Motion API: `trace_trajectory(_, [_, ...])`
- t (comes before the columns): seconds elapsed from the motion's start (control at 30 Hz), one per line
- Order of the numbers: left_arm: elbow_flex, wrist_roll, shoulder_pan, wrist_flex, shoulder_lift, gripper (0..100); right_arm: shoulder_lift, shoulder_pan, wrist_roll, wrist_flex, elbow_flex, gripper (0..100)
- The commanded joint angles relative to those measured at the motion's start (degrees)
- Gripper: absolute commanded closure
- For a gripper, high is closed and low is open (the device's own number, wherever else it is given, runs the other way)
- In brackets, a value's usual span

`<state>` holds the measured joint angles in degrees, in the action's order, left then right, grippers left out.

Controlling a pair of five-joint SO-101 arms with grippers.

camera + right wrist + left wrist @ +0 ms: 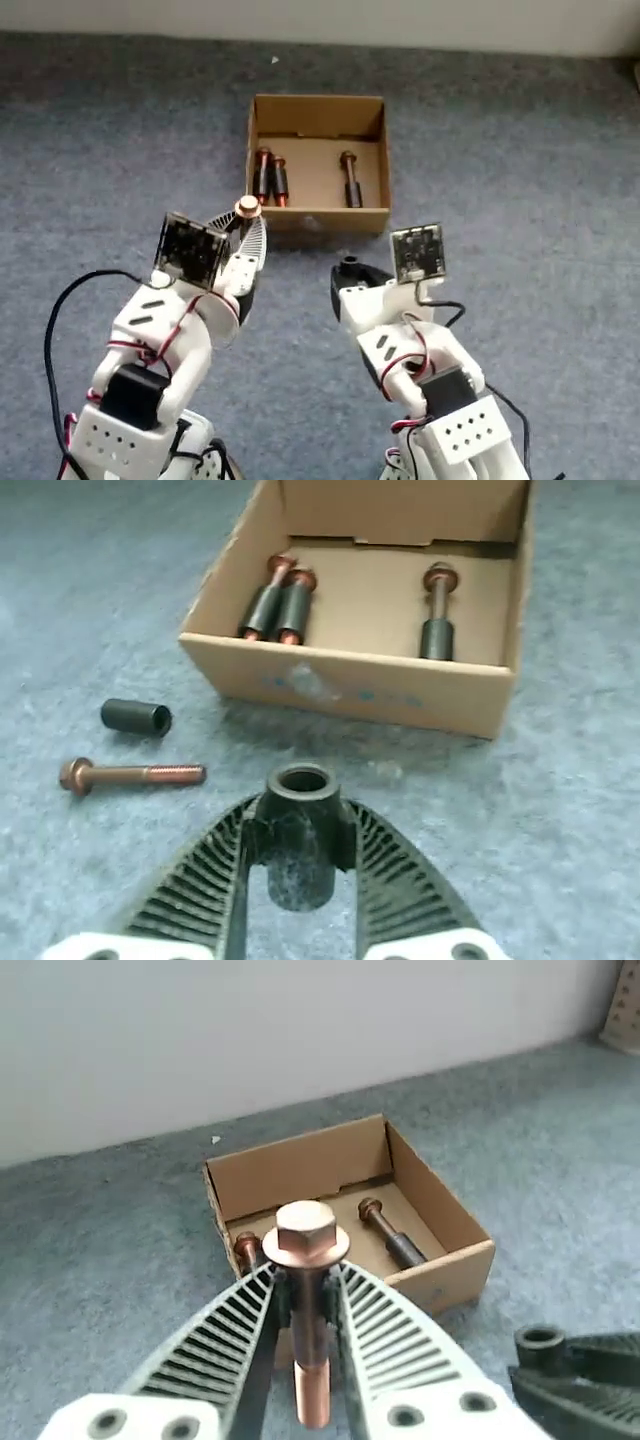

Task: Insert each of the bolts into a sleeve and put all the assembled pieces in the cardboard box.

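Your left gripper (305,1282) is clamped on a bolt (308,1330), held upright with the head on top and the threaded end pointing down. Your right gripper (302,817) is closed around a sleeve (300,790), also upright, with its open bore facing up. The step in hand looks like mating these two.

To do it well, carry the bolt over until its tip sits straight above the bore. Check the line-up from both wrist cameras, then lower slowly and keep both parts vertical. A tilted shaft would likely catch on the sleeve's rim. Keep the right arm fixed while the left does the travelling.

From above, the sleeve (349,265) sits to the right of the bolt (248,207) and nearer to you, clearly apart from it. Both are just in front of the box (318,222).

Three assembled pieces (270,177) already lie in the box. A loose sleeve (135,717) and a loose bolt (130,775) wait on the carpet (560,810), left of the box.
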<state>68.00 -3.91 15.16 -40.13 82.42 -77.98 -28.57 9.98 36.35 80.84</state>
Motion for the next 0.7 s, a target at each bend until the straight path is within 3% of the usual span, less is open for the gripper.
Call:
trace_trajectory(0.0, [1.0, -2.5, -0.7, 3.7, 7.4, 99, -1.1, -3.4, 0.1, -3.8, 0.8, 99.3])
trace_trajectory(0.3, [4.7, -6.2, -0.1, 3.6, 19.3, 99, -1.2, -10.1, 0.0, -5.7, 1.4, 99.3])
trace_trajectory(0.47, [5.1, -6.6, 3.4, 3.5, 21.6, 99, -2.2, -11.6, 0.0, -7.1, 1.5, 99.3])
trace_trajectory(0.67, [4.9, -6.6, 3.7, 3.5, 21.6, 99, -19.7, -11.4, -0.1, -7.1, 8.7, 99.4])
